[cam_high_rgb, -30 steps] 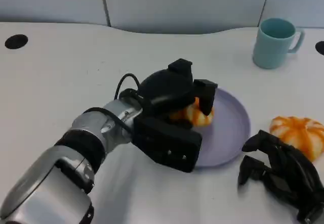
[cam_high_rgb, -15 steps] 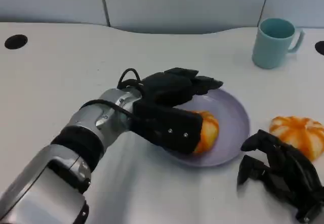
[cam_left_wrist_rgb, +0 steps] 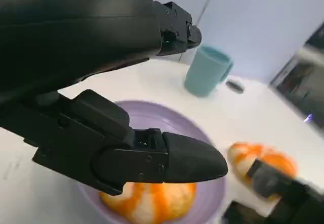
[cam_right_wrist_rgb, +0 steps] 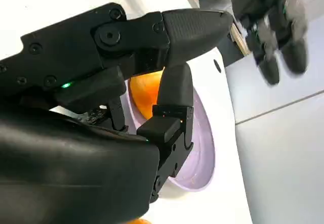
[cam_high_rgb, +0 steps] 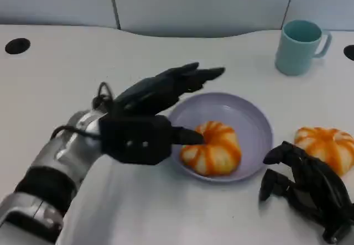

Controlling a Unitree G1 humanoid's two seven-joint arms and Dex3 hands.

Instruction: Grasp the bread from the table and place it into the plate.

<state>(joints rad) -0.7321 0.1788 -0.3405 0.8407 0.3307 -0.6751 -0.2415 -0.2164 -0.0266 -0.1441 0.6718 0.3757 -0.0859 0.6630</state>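
White table point(cam_high_rgb: 55, 73) carries a plate point(cam_high_rgb: 254, 118) with bread point(cam_high_rgb: 213, 148) inside. Left hand point(cam_high_rgb: 149, 109) (fingers spread, holding nothing) hangs beside it and is well clear of the rim.

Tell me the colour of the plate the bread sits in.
The plate is pale lavender purple, clearest in the head view.

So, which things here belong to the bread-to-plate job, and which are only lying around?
Belong to the job:
- bread in the plate
- plate
- left hand, open beside the plate
- second bread on the table

Only lying around:
- teal mug
- right hand, resting on the table
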